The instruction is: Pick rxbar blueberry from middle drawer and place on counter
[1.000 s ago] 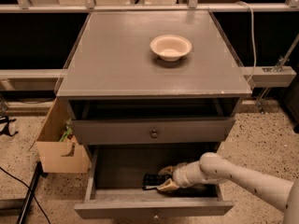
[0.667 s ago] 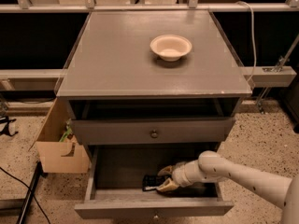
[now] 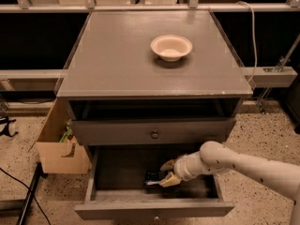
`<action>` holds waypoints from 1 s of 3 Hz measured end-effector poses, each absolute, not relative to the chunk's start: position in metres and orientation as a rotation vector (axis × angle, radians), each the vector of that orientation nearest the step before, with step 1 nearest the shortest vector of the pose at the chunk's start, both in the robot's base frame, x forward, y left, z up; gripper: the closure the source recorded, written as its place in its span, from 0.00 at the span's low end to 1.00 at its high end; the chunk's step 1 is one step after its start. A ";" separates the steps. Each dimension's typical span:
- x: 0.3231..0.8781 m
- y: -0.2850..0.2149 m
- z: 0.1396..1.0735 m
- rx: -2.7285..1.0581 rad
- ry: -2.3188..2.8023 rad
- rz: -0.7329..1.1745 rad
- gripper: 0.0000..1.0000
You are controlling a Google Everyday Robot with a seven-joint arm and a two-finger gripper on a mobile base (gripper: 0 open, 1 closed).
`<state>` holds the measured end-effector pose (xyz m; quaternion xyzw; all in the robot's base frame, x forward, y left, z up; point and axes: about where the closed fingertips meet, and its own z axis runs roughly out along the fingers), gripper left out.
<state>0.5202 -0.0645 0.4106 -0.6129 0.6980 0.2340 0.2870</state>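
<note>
The middle drawer (image 3: 112, 172) is pulled open below the upper drawer with the round knob. The rxbar blueberry (image 3: 153, 177), a dark flat bar with pale lettering, is held in my gripper just off the drawer's grey floor. My gripper (image 3: 167, 172) reaches into the drawer from the right on a white arm. Its tan fingers (image 3: 170, 179) sit at the bar's right end, one above and one below it. The counter (image 3: 117, 55) is the broad grey cabinet top above.
A white bowl (image 3: 171, 47) stands on the counter, right of centre toward the back. An open cardboard box (image 3: 58, 146) sits on the floor left of the cabinet. A cable runs down the right side. Black cords lie on the floor at left.
The gripper and arm have risen a little; they stay at the bar's right end inside the drawer. The bar has been lifted with them.
</note>
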 end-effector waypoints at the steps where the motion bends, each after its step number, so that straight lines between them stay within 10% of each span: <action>1: 0.519 -0.063 0.415 -1.642 1.861 0.622 1.00; 3: 0.495 -0.044 0.482 -1.660 1.825 0.568 1.00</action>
